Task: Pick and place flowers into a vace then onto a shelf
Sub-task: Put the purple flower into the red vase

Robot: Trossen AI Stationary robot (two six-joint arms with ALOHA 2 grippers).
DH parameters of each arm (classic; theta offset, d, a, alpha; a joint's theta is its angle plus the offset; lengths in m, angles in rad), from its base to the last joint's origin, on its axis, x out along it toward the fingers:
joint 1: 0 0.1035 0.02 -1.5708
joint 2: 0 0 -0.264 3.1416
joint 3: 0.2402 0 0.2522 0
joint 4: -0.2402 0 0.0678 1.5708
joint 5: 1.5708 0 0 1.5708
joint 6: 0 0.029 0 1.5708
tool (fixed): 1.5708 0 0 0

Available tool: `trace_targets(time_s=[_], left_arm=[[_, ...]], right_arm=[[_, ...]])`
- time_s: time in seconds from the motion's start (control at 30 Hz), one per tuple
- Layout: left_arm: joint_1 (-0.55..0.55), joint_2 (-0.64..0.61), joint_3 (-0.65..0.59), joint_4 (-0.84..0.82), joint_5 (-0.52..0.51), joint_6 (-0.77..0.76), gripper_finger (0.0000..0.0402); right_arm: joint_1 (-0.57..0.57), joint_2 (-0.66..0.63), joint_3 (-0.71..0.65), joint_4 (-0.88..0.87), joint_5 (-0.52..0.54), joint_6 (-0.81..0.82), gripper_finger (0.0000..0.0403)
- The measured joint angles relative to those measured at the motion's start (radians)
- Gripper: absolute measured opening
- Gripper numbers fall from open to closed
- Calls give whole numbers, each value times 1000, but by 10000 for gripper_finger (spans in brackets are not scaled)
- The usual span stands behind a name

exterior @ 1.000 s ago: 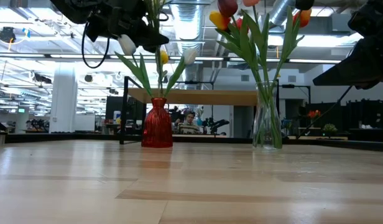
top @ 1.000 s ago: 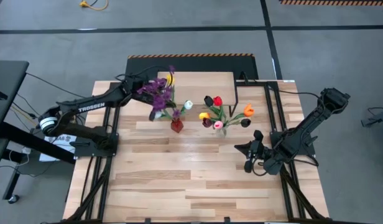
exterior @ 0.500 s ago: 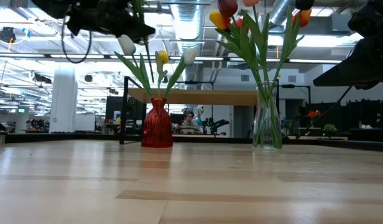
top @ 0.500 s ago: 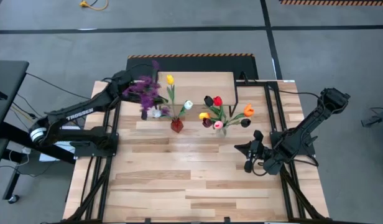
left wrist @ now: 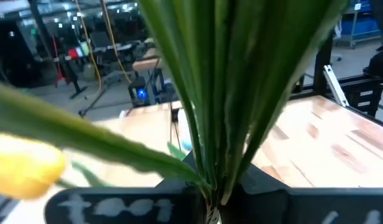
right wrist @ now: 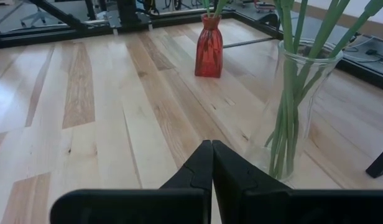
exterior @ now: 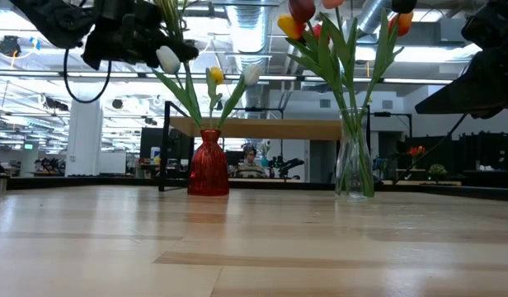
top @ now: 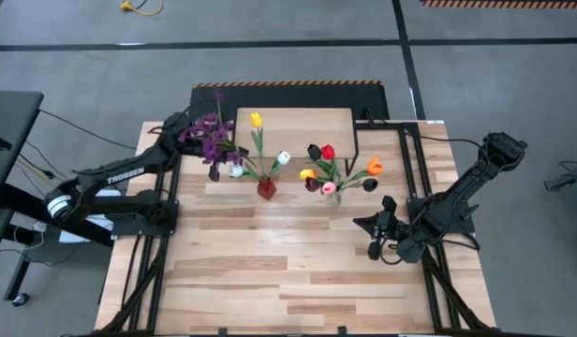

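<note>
At about 10 o'clock on the table (top: 270, 271), left gripper (top: 214, 161) is up in the air, fingers clamped together on the stems of the purple blossoms (top: 206, 137), carried high, probably so the stems clear the vase rims. Left wrist view is filled with green stems pinched between the fingers. Red vase (top: 266, 189) sits near 12 o'clock with a yellow tulip (top: 256, 120) and two white tulips (top: 283, 158) already in it; its narrow neck keeps them upright. Clear glass vase (right wrist: 297, 112) stands just at its 3 o'clock, tulip bunch (top: 337, 167) fanned out. Shelf (top: 303, 122) is behind both vases, nothing on its board yet. Right gripper (top: 375, 245) waits low at 4 o'clock, fingers pressed together, empty. Surface is light wood planks; beyond, an open workshop with a grey floor, a seated person far behind.
</note>
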Motion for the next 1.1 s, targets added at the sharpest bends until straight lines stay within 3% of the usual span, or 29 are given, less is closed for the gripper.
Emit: trace_targets(time_s=[0.5, 1.1], left_arm=[[-3, 61, -1, 83, 54, -116, 0], [-53, 67, -1, 92, 48, -106, 0]], right_arm=[[0, 0, 0, 0, 0, 0, 0], [0, 0, 0, 0, 0, 0, 0]])
